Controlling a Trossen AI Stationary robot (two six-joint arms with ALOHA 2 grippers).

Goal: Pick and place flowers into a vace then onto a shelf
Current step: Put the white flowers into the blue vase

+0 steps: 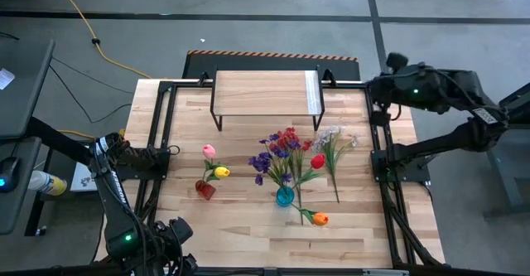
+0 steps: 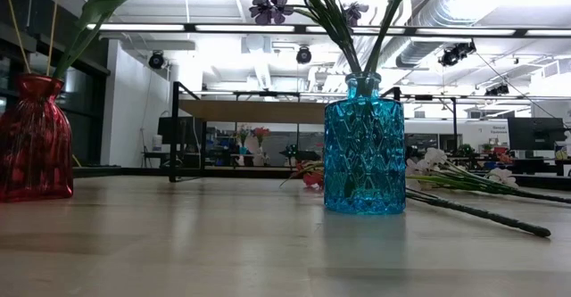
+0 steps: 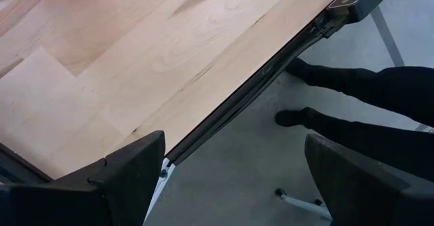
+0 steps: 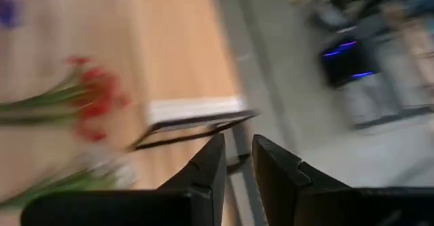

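A blue vase (image 1: 285,196) (image 2: 362,154) stands mid-table holding purple sprays (image 1: 273,156) and a red tulip (image 1: 290,137). To its left, a red vase (image 1: 204,190) (image 2: 34,136) holds a pink tulip (image 1: 209,151) and a yellow tulip (image 1: 222,172). A whitish spray (image 1: 334,143) (image 2: 446,168) and an orange tulip (image 1: 320,219) lie flat on the table. The shelf (image 1: 265,94) (image 2: 259,110) stands at the far edge. My left gripper (image 1: 178,255) (image 3: 234,178) is wide open over the near left edge. My right gripper (image 1: 379,87) (image 4: 237,158) hovers by the far right corner, with a narrow gap between its fingers.
Black frame rails (image 1: 157,160) run along both sides of the table. A person's dark legs (image 3: 366,97) stand on the floor past the near edge. Bare wood lies between the shelf and the vases. A yellow cable (image 1: 91,36) crosses the floor.
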